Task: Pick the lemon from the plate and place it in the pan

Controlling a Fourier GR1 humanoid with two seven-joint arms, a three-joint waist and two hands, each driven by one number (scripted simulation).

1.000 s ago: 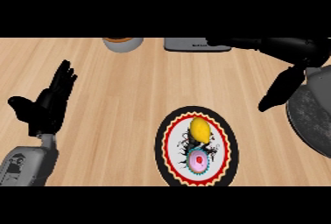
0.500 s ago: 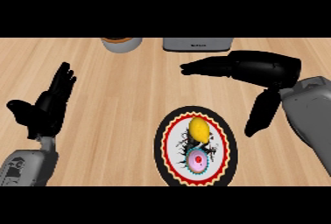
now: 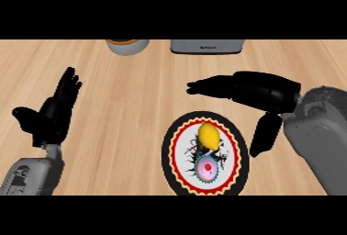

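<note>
Setting: a pale wood-grain tabletop, seen steeply from above.

Item 1: a round plate with a red-and-black zigzag rim, lying near the lower centre. On its upper half rested the yellow oval lemon, not yet picked; just below it, on the same plate, sat a small pink-and-teal round object.

Item 2: the right robot hand, black, poised above and to the right of the plate, fingers extended leftward and apart, thumb hanging down beside the plate's right rim; it held nothing.

Item 3: the left robot hand, open, fingers up, resting at the left.

Item 4: a grey-and-orange cup and a grey boxy appliance at the far edge.

The pan barely showed in this view.

Risks, as judged: the lemon may roll off the plate if the fingers close off-centre; the descending thumb may catch the rim and shift the plate, or nudge the pink-and-teal neighbour.
</note>
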